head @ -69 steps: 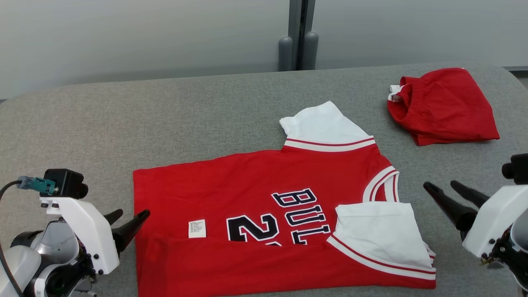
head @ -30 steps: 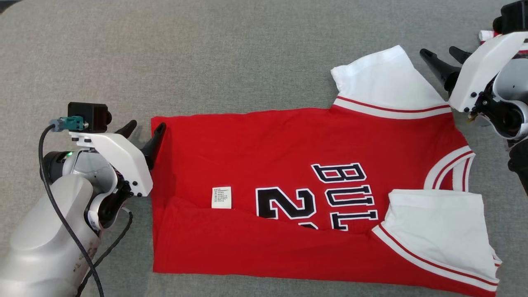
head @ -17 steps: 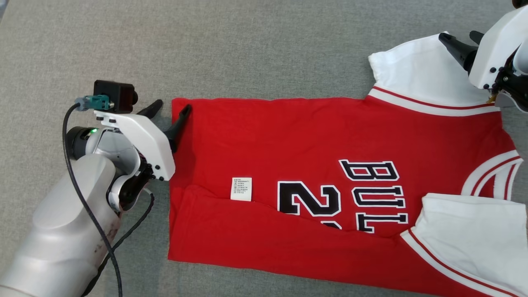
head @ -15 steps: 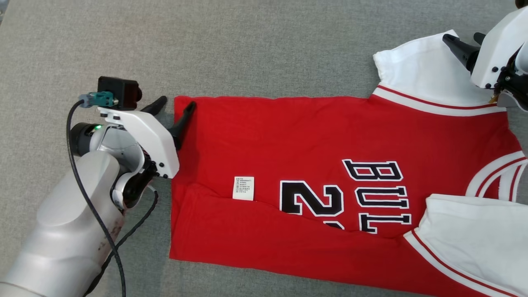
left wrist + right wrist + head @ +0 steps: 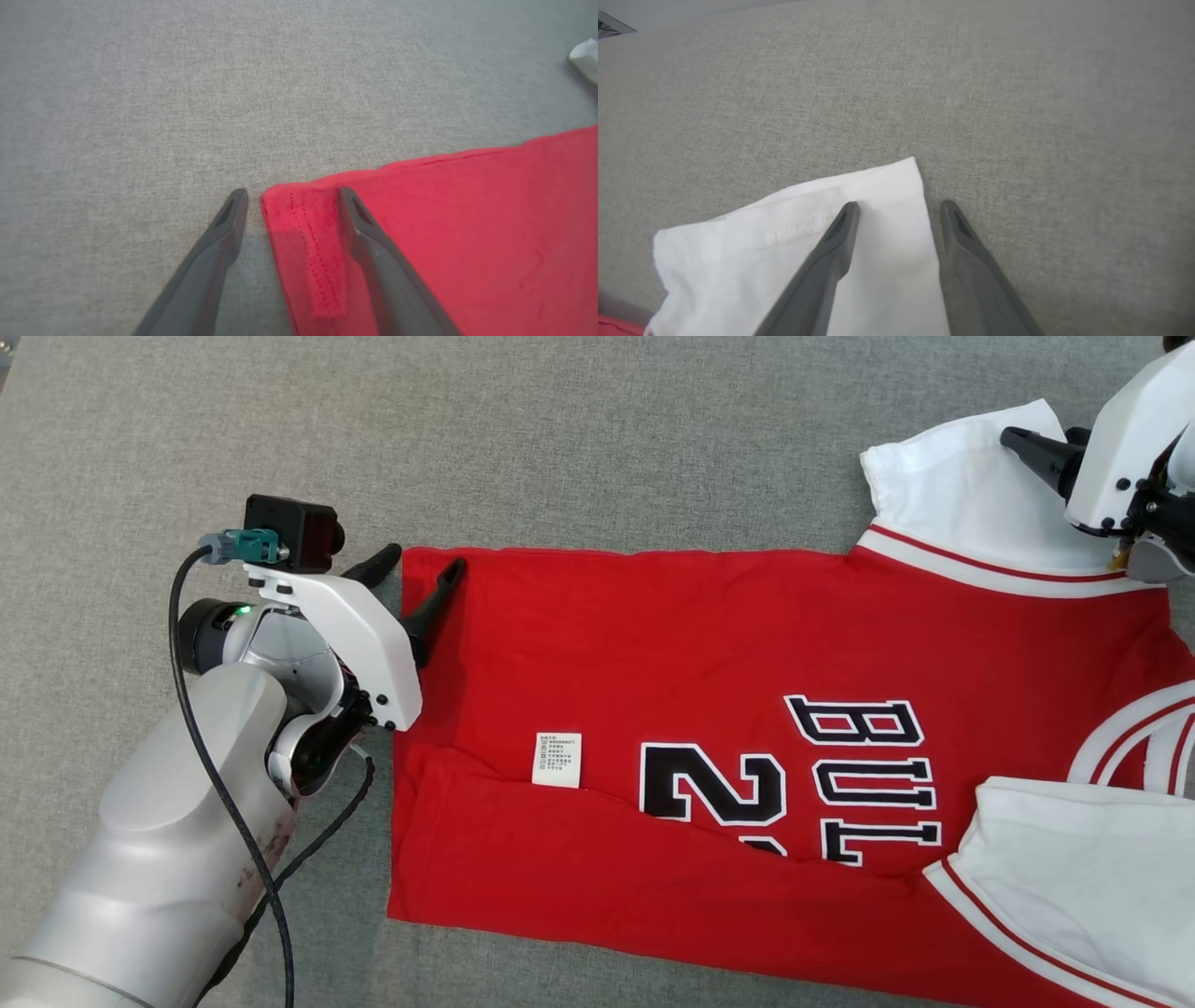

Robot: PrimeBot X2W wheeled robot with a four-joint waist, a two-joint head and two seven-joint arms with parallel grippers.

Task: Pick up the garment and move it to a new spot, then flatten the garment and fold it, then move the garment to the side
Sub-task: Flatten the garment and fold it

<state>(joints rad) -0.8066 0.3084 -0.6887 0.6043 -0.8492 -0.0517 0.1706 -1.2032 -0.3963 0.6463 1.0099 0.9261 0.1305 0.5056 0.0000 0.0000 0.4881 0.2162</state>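
Observation:
The garment, a red jersey with white sleeves and black lettering, lies flat on the grey table with its near edge folded up. My left gripper is open at the far left hem corner. In the left wrist view it straddles that corner: one finger rests on the red cloth, the other on the table. My right gripper is open at the far white sleeve. In the right wrist view it straddles the sleeve's corner edge.
Grey fabric table stretches beyond the garment on the far and left sides. A white care label sits on the red cloth above the fold. My left arm's black cable hangs beside the hem.
The head camera has dipped and shifted. My left gripper has crept onto the far hem corner. My right gripper has come down over the far sleeve's corner, its fingers slightly closer together.

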